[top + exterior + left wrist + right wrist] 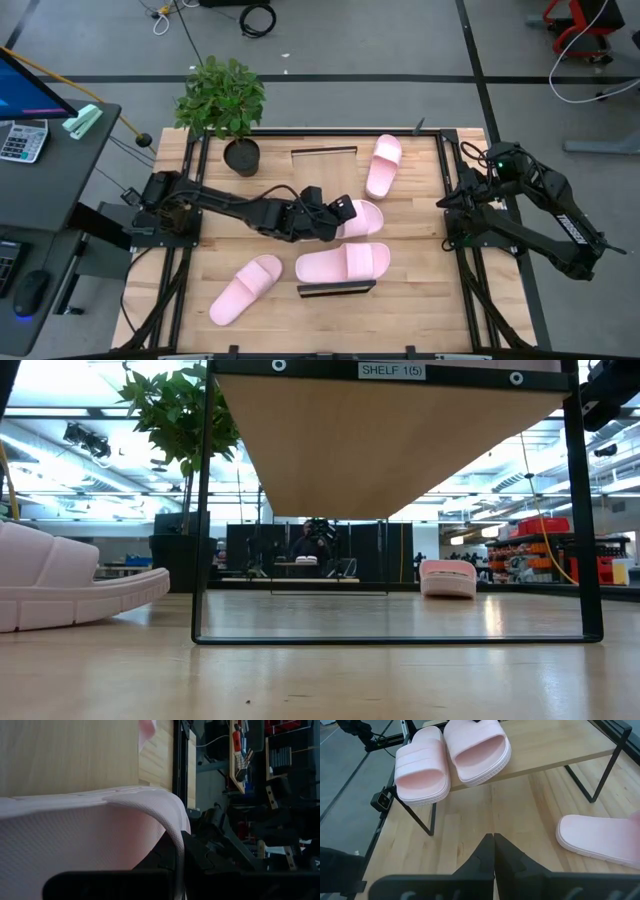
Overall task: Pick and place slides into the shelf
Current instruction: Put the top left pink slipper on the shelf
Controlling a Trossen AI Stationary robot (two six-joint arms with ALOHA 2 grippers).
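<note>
Two pale pink slides lie side by side on the light-wood shelf (555,755). The farther one (362,218) (477,750) is at my left gripper (338,214), which is shut on its strap. The nearer one (345,264) (420,767) rests on its sole. A third slide (384,165) (447,578) lies sole-down on the table to the right of the shelf's far end. The fourth (245,290) (60,585) lies on the table near-left of the shelf. My right gripper (493,840) is shut and waits near the table's right edge (448,205), touching nothing. My left gripper holds the farther slide by the edge of its strap. The fingers come in about level from the table's left, along the slide. The slide's sole rests on the shelf board, its right end overhanging the board's edge (485,777). The gripper hides the fingertips.
A potted plant (225,105) stands at the table's far left corner. The shelf's black end rails (323,151) (336,289) stand on the tabletop; the low view looks under the board (400,440). A desk with a calculator (22,140) is off the table's left.
</note>
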